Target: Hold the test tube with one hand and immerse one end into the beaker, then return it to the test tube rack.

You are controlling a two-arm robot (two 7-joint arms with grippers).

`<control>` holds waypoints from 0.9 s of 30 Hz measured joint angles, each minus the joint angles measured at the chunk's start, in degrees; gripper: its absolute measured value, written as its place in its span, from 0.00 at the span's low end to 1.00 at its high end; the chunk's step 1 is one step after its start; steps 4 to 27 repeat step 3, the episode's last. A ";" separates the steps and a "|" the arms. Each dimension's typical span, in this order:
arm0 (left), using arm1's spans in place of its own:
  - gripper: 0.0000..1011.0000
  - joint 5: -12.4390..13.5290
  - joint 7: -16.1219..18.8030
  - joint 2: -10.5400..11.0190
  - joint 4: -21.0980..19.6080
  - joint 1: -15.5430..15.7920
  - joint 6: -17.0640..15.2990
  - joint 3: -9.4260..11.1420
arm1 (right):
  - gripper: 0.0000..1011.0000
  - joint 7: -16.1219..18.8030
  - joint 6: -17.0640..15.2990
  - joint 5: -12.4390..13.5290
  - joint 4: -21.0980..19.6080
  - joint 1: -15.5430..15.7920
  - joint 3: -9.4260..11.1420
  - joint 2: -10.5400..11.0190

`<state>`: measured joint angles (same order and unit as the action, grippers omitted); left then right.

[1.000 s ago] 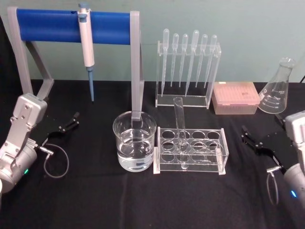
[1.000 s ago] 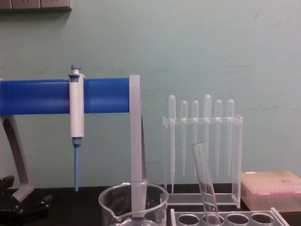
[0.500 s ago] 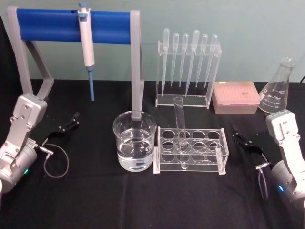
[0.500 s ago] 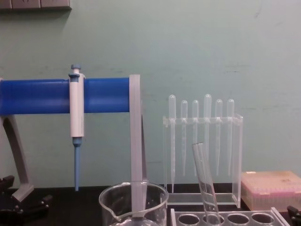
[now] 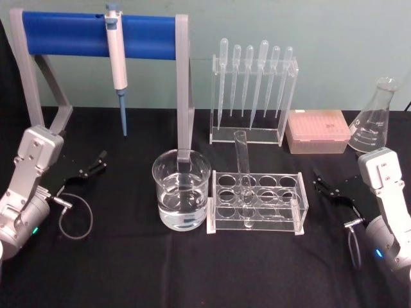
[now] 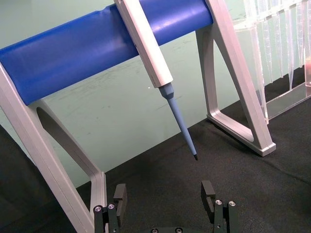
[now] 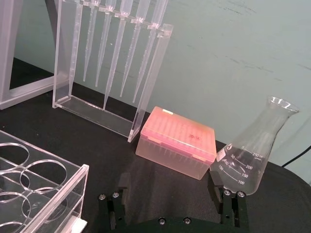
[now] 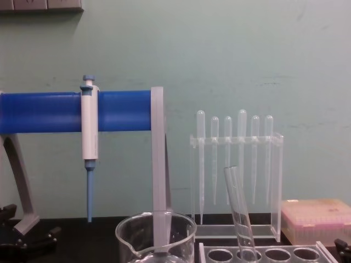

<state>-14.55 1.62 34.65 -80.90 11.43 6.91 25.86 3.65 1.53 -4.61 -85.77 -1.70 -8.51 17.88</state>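
The test tube [image 5: 243, 168] leans in the clear acrylic rack [image 5: 295, 206] at the table's middle, its round bottom down in a hole; the chest view shows the test tube [image 8: 239, 215] tilted. The beaker [image 5: 182, 190], part full of clear liquid, stands just left of the rack, and its spouted rim [image 8: 156, 226] is in the chest view. My right gripper [image 5: 322, 182] hovers open to the right of the rack, holding nothing; its fingers [image 7: 228, 204] are wide apart. My left gripper [image 5: 94, 165] hovers open at the far left, fingers [image 6: 209, 191] spread.
A blue-barred stand [image 5: 96, 33] holding a white-and-blue pipettor [image 5: 117, 61] rises behind the beaker. A rack of plastic pipettes [image 5: 253, 90], a pink tip box [image 5: 317, 131] and a conical flask [image 5: 374, 119] line the back right.
My right arm swung in towards the rack a second ago, then held nearly still. The left arm, test tube and beaker have not moved.
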 joint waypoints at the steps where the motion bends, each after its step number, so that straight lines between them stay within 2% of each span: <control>1: 0.99 0.00 0.00 0.00 0.00 0.00 0.00 0.00 | 0.99 0.00 0.00 0.00 -0.01 0.01 -0.01 0.01; 27: 0.99 0.00 0.00 0.00 0.00 0.00 0.00 0.00 | 0.99 0.00 0.00 0.01 -0.03 0.01 -0.02 0.01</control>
